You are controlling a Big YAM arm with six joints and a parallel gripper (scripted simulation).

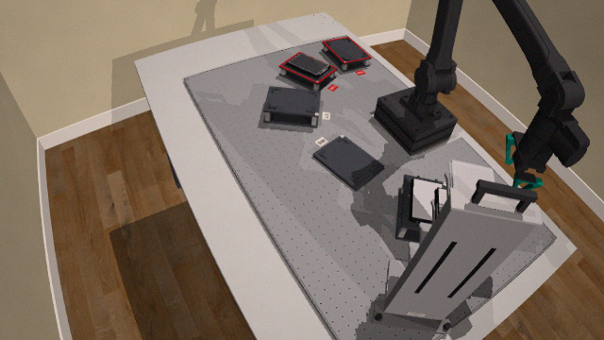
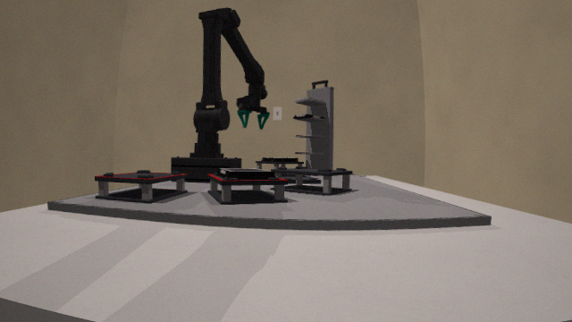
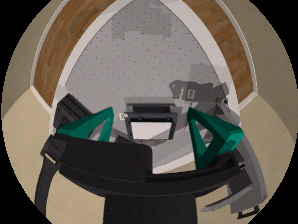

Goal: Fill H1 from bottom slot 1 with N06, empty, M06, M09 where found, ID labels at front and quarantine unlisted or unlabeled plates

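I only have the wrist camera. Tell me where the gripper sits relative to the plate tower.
Observer: In the side camera the gripper hangs open and empty in the air, apart from the tower, on its open shelf side, about level with the second shelf from the top.
Operator: Report what is on that shelf.
Observer: A dark plate lies on it. It is too small to read any label.
Operator: Check the red-edged stands.
Observer: From above, one red-edged stand carries a dark plate. The other stand has nothing on it.
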